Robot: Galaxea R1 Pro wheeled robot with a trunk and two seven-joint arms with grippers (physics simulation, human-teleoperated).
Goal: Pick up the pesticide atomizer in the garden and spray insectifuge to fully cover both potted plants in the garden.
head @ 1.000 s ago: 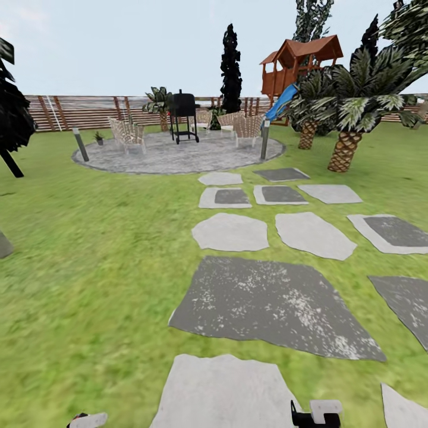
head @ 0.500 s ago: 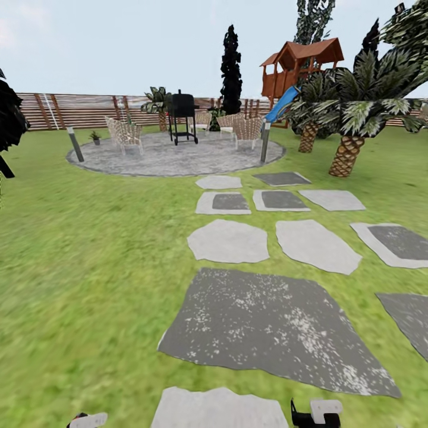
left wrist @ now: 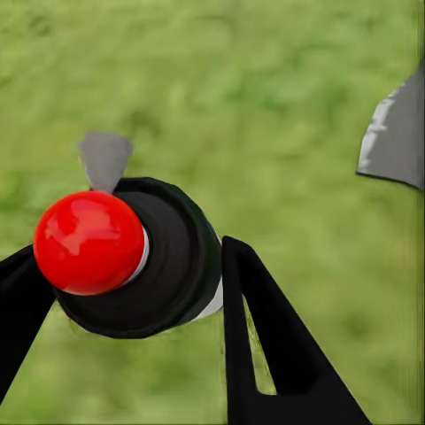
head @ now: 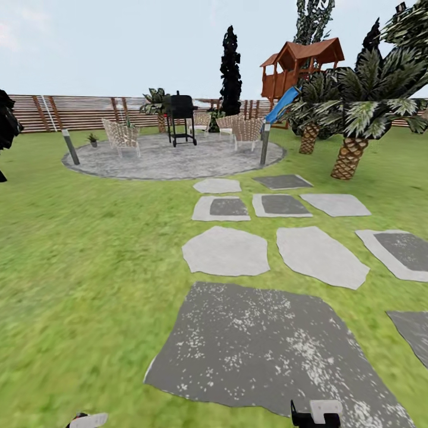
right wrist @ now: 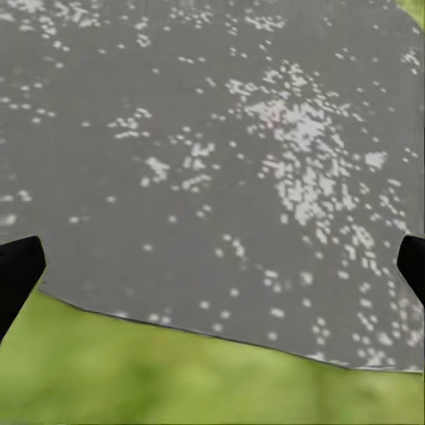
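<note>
Carrying the pesticide atomizer [left wrist: 133, 257] between the fingers of the left tool [left wrist: 133, 301], the robot is at the travel step: bottle in hand, plants not yet reached. That tool is closed around the atomizer's black body, its red cap facing the wrist camera, with lawn [left wrist: 266, 106] beneath it. The right tool [right wrist: 212, 266] is spread wide and holds nothing, hanging over a dark stepping stone [right wrist: 212, 133]. Far ahead of both tools, one potted plant [head: 93, 139] sits at the patio's [head: 178, 160] left edge, just beyond a bollard lamp [head: 71, 146]; the second I cannot make out. Next, I judge, comes driving up the stone path until the nozzle can reach the leaves.
</note>
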